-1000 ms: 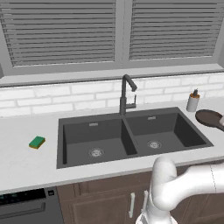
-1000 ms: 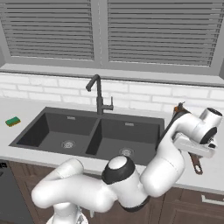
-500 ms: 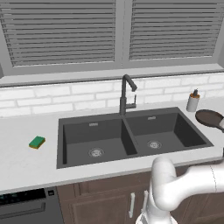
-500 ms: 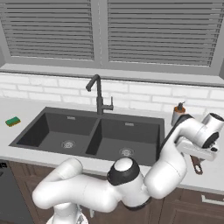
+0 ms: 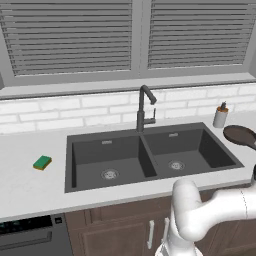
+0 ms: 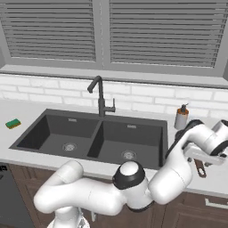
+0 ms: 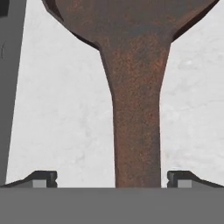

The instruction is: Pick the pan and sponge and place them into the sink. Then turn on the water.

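Pincer is hanging wide apart over the pan handle, 1 fingertip showing on each side, not gripping. Pan is sitting on the pale surface just right of the sink. Sponge is lying on the surface left of the sink, well apart from the pan.

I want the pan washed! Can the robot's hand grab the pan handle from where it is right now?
Probably yes. The open gripper hangs right over the pan handle, one fingertip on each side, with only bare counter around it. It hasn't closed yet.
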Available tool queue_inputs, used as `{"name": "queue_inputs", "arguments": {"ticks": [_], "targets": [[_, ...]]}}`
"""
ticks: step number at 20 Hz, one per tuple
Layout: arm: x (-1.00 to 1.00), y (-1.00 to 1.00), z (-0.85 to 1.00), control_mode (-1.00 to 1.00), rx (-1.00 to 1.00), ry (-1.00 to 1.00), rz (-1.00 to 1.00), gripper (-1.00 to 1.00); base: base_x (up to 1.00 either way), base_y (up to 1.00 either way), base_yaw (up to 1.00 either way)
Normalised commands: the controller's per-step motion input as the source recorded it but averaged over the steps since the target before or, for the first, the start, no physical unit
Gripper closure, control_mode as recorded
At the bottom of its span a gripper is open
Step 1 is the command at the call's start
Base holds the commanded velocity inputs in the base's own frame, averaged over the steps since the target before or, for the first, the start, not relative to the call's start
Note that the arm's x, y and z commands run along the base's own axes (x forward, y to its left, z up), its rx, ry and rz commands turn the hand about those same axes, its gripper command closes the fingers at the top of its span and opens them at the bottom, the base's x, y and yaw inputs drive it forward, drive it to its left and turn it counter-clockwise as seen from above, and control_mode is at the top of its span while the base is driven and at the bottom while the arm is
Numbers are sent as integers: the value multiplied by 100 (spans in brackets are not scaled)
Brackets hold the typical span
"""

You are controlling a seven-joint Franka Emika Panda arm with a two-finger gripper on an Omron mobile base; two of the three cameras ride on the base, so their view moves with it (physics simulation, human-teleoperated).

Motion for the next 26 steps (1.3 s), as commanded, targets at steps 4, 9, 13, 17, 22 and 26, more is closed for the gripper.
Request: {"name": "queue_inputs", "arguments": {"ticks": [4,9,13,17,22,26], "targets": [[6,-14,-21,-100,0,-14,5,-100,0,0,0],[9,-6,-24,-100,0,-13,7,-100,0,0,0],[6,2,-29,-100,0,-10,4,-100,0,0,0],[2,31,-43,-100,-5,-11,0,100,0,0,0],[2,84,-48,-100,-18,-11,0,100,0,0,0],[0,96,-50,-100,-14,-10,0,100,0,0,0]]}}
